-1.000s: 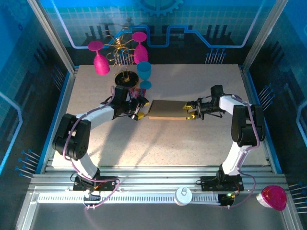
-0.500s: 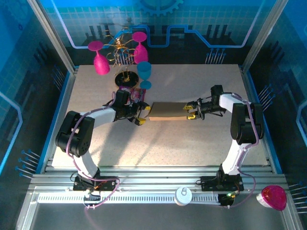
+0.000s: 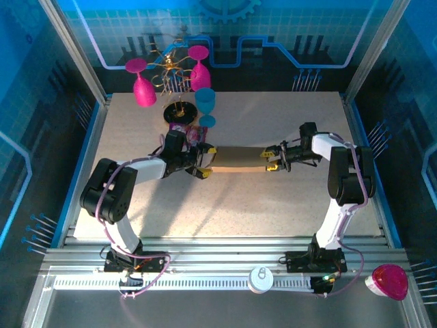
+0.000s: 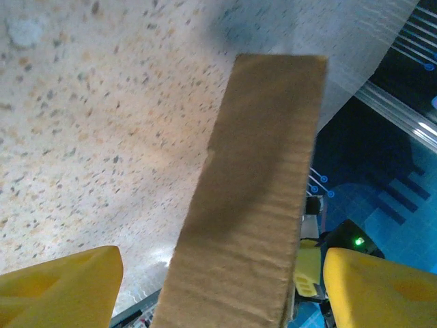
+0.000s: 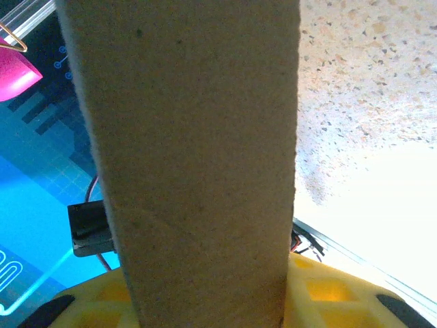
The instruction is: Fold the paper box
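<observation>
**One-arm hold, long axis claw to claw.** The paper box [image 3: 239, 158] spans the gap between my two claws over the table [image 3: 287, 198], and its long axis runs straight from one claw to the other. My right claw [image 3: 272, 158] is clenched on the end of the box nearest it. Its yellow fingers [image 5: 328, 294] sit at either side of the cardboard, which extends straight ahead from that claw. My left claw [image 3: 205, 162] stands released. The other end of the box lies between its spread fingers [image 4: 65, 287], with a gap on either side, so neither pad appears to touch. I judge that the coming move falls to the left claw, since the box lies dead ahead of it, roughly centred between the jaws, and free to be gripped or pushed along that axis
</observation>
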Robot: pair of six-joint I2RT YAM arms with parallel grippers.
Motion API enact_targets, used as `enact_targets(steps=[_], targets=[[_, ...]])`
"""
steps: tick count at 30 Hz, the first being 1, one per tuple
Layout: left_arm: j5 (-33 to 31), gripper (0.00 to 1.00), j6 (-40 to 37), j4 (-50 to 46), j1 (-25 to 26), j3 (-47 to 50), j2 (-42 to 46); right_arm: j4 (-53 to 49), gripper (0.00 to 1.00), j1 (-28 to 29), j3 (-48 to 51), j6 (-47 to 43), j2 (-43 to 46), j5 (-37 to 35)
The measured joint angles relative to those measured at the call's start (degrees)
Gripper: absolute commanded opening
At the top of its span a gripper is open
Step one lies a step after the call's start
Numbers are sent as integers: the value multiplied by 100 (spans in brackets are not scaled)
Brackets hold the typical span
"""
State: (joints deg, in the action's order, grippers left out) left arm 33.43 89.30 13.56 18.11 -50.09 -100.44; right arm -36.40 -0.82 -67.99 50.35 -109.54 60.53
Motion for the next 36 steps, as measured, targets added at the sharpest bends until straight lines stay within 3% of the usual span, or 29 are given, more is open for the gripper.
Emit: enact_targets(steps=[10,14,21,24,30,34,36], targets=[[-59,71,973,1036,264,273,-317,0,30,17,0,22,-107,0],[-155,61,1305,1392,407,323,-354,26,32,44,0,57,-111,15],[-476,43,1786,1561,466,494,-118,-28,55,50,-4,-26,-111,37],[-671,38,2020,1156,470,511,271,-203,61,48,-114,-216,-111,-17],[-931,36,2444,24,468,514,835,-282,63,11,-367,-437,129,-219],[-938,34,2546,-892,442,302,1008,-232,58,-105,-415,-595,691,-496],[-885,32,2549,-1460,389,122,1093,-166,50,-179,-452,-782,1056,-728]])
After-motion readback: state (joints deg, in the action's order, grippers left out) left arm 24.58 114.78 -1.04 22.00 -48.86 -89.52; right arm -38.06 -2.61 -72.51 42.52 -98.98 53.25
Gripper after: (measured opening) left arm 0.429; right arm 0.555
